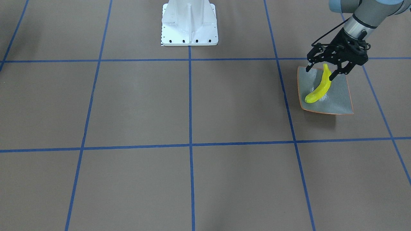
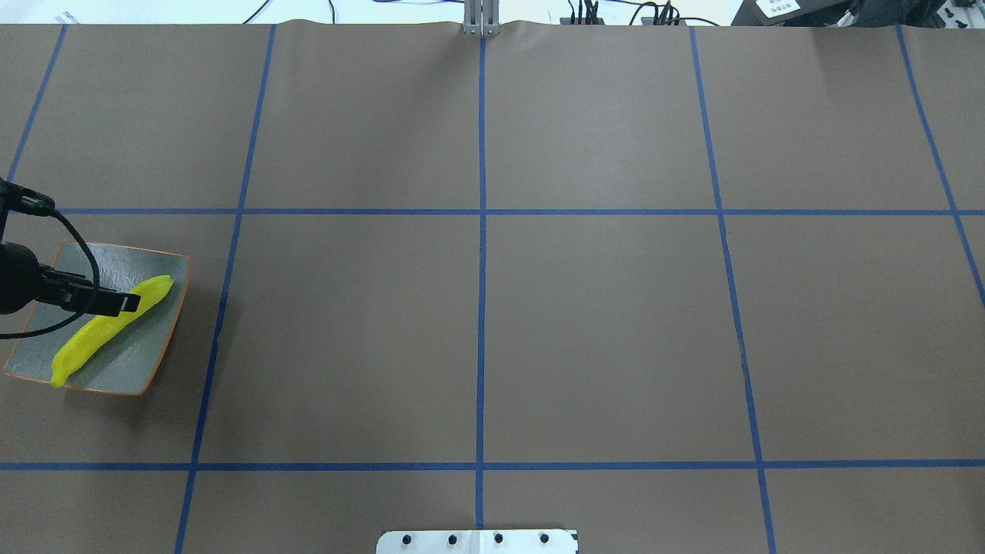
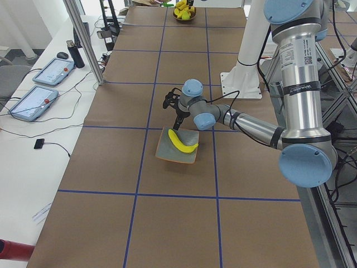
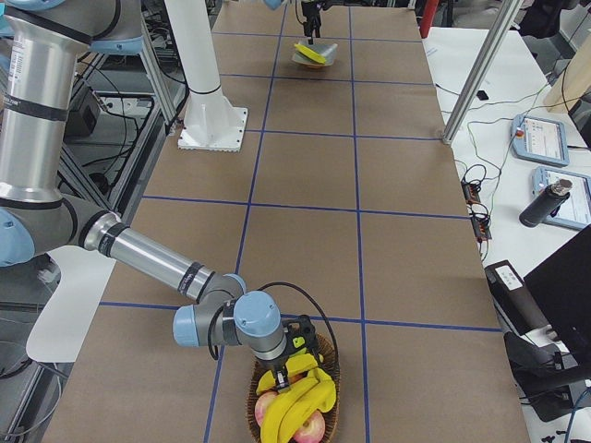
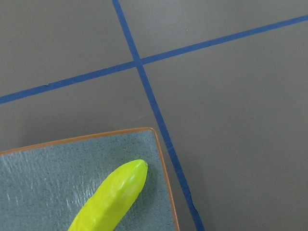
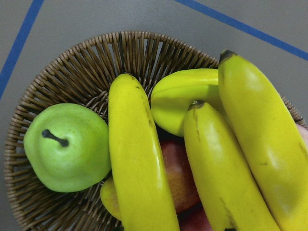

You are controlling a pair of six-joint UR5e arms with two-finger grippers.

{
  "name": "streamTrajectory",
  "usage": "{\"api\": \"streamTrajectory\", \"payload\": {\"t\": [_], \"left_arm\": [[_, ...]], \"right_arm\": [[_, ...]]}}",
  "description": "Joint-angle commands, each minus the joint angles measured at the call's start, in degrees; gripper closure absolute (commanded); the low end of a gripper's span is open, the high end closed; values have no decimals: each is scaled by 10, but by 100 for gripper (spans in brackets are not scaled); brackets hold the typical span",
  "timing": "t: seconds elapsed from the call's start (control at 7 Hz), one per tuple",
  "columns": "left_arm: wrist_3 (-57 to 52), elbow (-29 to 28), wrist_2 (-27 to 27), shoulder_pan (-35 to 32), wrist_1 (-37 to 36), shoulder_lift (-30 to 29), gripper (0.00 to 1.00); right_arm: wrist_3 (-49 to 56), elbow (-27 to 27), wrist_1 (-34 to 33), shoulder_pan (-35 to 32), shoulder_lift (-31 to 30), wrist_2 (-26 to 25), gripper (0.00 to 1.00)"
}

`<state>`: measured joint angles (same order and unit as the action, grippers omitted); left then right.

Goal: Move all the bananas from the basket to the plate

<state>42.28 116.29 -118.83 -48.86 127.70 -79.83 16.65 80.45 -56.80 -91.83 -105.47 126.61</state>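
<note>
At the table's left end, on the plate (image 1: pixel 337 102): one banana (image 1: pixel 319 89), laid diagonally, with one tip at the near rim in the overhead view. Above its other end, the left gripper (image 1: pixel 320 73), fingers spread well apart, one on each side of the fruit and apparently pressing on neither. Reads as a banana resting under its own weight, not gripped. Probably laid corner to corner for being about as long as the plate. Nothing else on the plate.

At the table's right end: the basket (image 6: pixel 130 53), a round wicker bowl. Inside, at least three bananas (image 6: pixel 139 163) piled on top, with a green fruit (image 6: pixel 67 147) against the left wall and red fruit (image 6: pixel 173 168) underneath. Hard to fix the exact banana count, given the overlap. Directly over the pile, the right gripper (image 4: pixel 291 365), pointed down at it. Partly open, though with no fingers in the wrist view, and only a side view otherwise. Likely poised there because of the bananas lying uppermost, reachable without disturbing the other fruit.

By this layout, one banana delivered and the rest yet to move. Worth watching: curved, overlapping bananas liable to drag a neighbour out of the basket, and little spare room on the plate for more lying flat.
</note>
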Motion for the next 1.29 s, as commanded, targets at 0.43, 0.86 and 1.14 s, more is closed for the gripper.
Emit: {"api": "streamTrajectory", "payload": {"t": [0.43,0.86,1.14], "left_arm": [[0,-1,1,0,0,-2,0],[1,-1,1,1,0,-2,0],[0,-1,0,0,0,-2,0]], "right_arm": [[16,-6,0,23,0,-14,35],[22,-6,0,27,0,-24,59],[31,-4,0,27,0,-23,100]]}}
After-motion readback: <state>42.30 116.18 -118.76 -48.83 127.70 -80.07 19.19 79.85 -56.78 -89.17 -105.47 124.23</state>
